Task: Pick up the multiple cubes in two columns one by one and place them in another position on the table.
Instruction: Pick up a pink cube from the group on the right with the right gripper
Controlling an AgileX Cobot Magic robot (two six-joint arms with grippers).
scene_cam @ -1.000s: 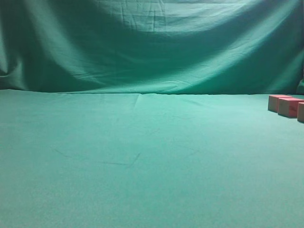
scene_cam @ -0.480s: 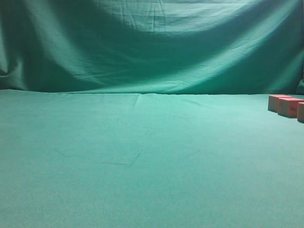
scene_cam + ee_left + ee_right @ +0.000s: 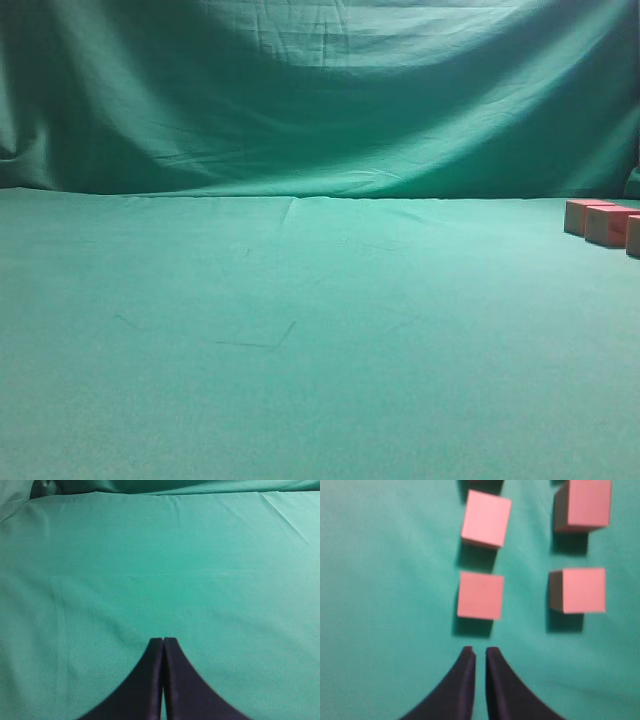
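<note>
In the right wrist view the pink-topped cubes stand in two columns on the green table [image 3: 385,605]. The left column's nearest cube [image 3: 480,595] lies just ahead of my right gripper [image 3: 480,651], with another cube [image 3: 486,518] behind it. The right column shows two more cubes [image 3: 583,590] [image 3: 582,505]. My right gripper's dark fingers are shut to a thin slit, with nothing between them, a short way from the nearest cube. The exterior view catches three cubes [image 3: 608,224] at its right edge. My left gripper [image 3: 163,640] is shut and empty over bare cloth.
A wrinkled green cloth backdrop [image 3: 320,100] hangs behind the table [image 3: 300,330]. The cloth's far edge and folds [image 3: 150,487] show at the top of the left wrist view. Neither arm appears in the exterior view.
</note>
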